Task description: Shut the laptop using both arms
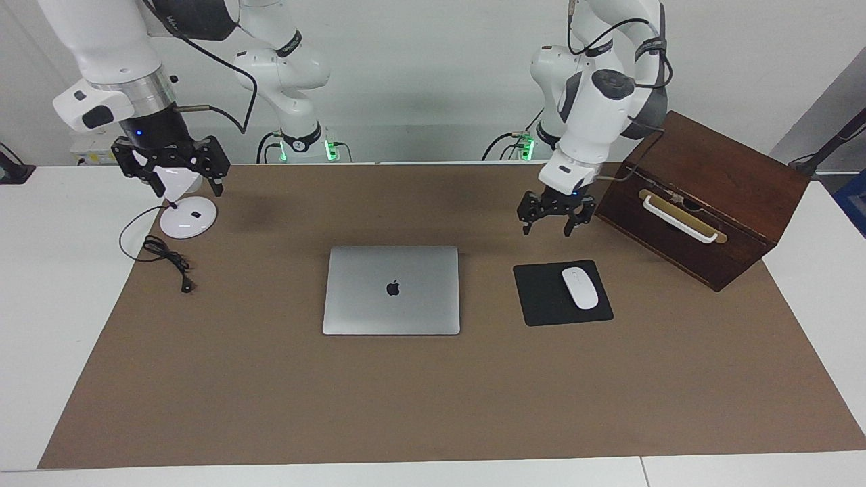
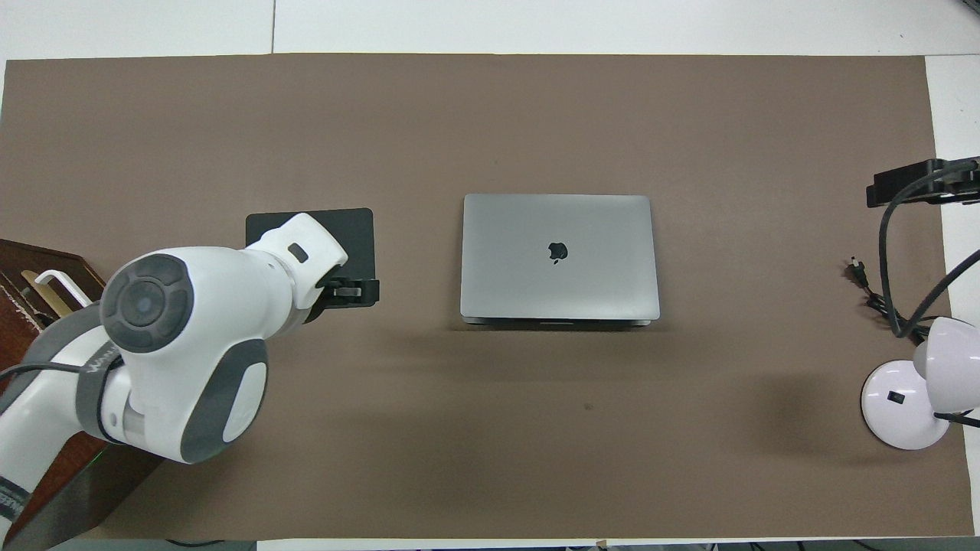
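- Laptop [image 1: 391, 289] lies shut and flat at the middle of the brown mat [image 1: 433, 406], apple logo up, so the closing looks done.
- Left gripper [image 1: 555, 218] hangs in the air with its jaws apart and empty, over the black mouse pad [image 1: 541, 297]. It is well clear of the lid, probably so nothing presses on it.
- Right gripper [image 1: 170, 169] hangs with jaws spread wide, holding nothing, above the white desk lamp [image 1: 187, 218] at the right arm's end of the table.
- White mouse [image 1: 580, 287] rests on the mouse pad beside the laptop.
- Black cord [image 1: 166, 257] from the lamp trails over the mat edge.
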You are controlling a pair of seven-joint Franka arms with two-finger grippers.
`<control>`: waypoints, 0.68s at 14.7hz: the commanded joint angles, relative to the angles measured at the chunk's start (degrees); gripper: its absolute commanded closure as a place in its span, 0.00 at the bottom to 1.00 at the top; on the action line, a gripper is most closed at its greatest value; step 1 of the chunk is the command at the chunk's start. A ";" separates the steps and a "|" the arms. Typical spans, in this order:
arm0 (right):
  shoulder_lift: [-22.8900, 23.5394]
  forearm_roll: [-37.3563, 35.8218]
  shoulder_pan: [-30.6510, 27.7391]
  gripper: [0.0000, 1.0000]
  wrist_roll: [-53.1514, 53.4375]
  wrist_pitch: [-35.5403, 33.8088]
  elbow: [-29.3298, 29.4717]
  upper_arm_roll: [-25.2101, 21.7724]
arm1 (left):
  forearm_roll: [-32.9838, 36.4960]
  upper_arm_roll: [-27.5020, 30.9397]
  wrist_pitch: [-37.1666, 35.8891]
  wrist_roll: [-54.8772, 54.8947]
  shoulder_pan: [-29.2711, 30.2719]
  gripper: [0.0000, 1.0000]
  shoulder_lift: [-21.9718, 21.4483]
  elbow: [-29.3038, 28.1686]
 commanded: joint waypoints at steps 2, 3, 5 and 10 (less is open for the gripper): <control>-1.10 -1.30 0.15 0.00 -1.21 1.37 -1.49 0.05 | 0.11 -0.48 -6.90 0.49 8.26 0.00 -1.46 6.17; -1.19 -1.21 0.15 0.00 -1.12 1.28 -1.58 0.05 | 0.20 -0.48 -8.75 0.49 10.46 0.00 -1.28 7.92; -1.19 -0.34 0.15 0.00 -0.68 1.28 -1.93 -0.12 | 1.60 -0.48 -12.09 0.66 14.15 0.00 -0.93 12.05; -1.01 0.28 0.15 0.00 1.16 0.23 -1.76 -0.12 | 2.40 -0.48 -21.38 0.93 18.21 0.00 1.16 23.02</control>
